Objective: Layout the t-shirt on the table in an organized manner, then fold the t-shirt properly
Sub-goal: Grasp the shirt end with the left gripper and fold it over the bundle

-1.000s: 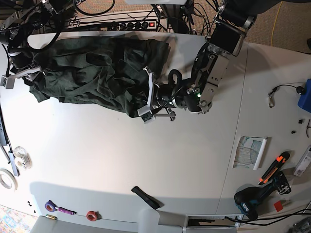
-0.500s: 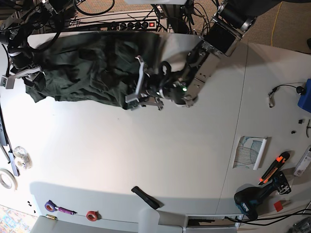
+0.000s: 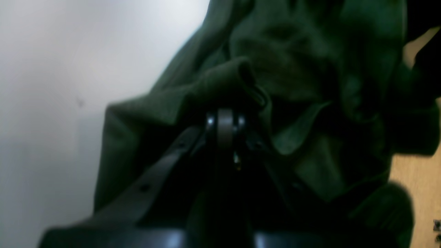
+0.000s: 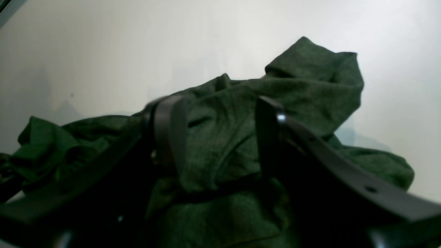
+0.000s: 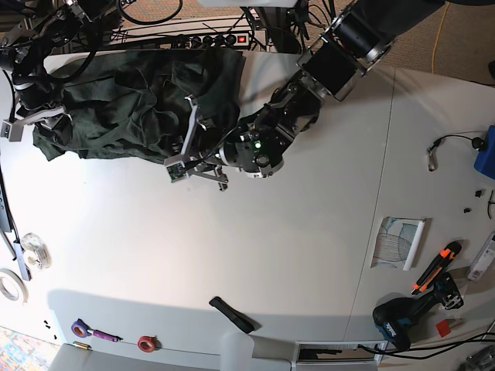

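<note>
The whole table (image 5: 232,255) is viewed from straight overhead, whereas the t-shirt (image 5: 116,108), shared by all three views, is seen closely and low from both wrists.

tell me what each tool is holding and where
Left tool pinches a fold of the t-shirt near its edge. Right tool is open above another bunch; it holds nothing.

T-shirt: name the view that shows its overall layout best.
Base view: the whole t-shirt shows, rumpled on the table, upper left of frame. Left wrist view gives only blurred dark folds by the left pincer; right wrist view, one bunch below the open fingers of the right pincer.
</note>
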{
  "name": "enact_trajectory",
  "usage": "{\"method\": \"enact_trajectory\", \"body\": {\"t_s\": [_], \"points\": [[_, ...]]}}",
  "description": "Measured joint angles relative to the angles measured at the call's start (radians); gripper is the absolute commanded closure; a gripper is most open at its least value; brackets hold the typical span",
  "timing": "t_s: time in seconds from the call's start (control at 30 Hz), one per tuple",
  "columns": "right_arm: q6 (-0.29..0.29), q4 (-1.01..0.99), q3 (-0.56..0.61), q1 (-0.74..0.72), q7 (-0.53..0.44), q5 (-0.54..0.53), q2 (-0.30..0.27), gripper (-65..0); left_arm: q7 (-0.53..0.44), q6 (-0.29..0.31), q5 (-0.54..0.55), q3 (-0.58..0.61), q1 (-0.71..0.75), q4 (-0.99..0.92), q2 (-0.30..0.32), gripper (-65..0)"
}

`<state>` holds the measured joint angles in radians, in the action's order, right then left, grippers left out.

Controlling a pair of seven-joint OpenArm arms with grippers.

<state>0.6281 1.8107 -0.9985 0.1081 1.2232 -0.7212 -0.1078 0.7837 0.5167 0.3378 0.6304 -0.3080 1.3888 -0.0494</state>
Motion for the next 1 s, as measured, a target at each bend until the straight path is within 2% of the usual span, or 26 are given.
{"method": "enact_trajectory", "body": {"t_s": [0.13, 0.23, 0.33, 0.37, 0.4, 0.63, 0.8, 0.87, 0.93, 1.0], "points": [[0.0, 0.0, 0.0, 0.0, 0.0, -0.001, 0.0, -31.0, -0.06, -0.002, -0.053, -0.001, -0.003, -0.066, -0.03, 0.0], [0.0, 0.0, 0.0, 0.0, 0.0, -0.014, 0.0, -31.1, -0.129, -0.03, -0.095, -0.001, -0.008, -0.179, -0.071, 0.0], [0.0, 0.0, 0.0, 0.0, 0.001, -0.046, 0.0, -31.1, -0.2, -0.036, -0.073, 0.01, -0.046, -0.29, -0.083, 0.0], [0.0, 0.0, 0.0, 0.0, 0.0, -0.05, 0.0, -31.1, -0.214, -0.068, -0.064, 0.012, -0.061, -0.305, -0.083, 0.0], [0.0, 0.0, 0.0, 0.0, 0.001, -0.051, 0.0, -31.1, -0.209, -0.082, -0.067, 0.013, -0.076, -0.309, -0.083, 0.0], [0.0, 0.0, 0.002, 0.0, 0.0, -0.051, 0.0, -31.1, -0.195, -0.083, -0.023, 0.009, -0.151, -0.309, -0.083, 0.0], [0.0, 0.0, 0.005, 0.0, 0.0, -0.052, 0.0, -31.1, -0.216, -0.121, 0.031, 0.009, -0.159, -0.309, -0.083, 0.0], [0.003, 0.0, 0.005, 0.0, 0.0, -0.121, 0.0, -31.0, -0.197, -0.121, 0.068, 0.0, -0.171, -0.304, -0.083, 0.0], [0.064, -0.003, 0.005, 0.0, 0.007, -0.263, -0.003, -31.0, -0.139, -0.102, 0.137, -0.06, -0.184, -0.262, -0.083, 0.0], [0.065, -0.002, 0.019, -0.003, 0.05, -0.423, -0.006, -30.9, -0.064, -0.02, 0.218, -0.153, -0.204, -0.204, -0.083, 0.0]]}}
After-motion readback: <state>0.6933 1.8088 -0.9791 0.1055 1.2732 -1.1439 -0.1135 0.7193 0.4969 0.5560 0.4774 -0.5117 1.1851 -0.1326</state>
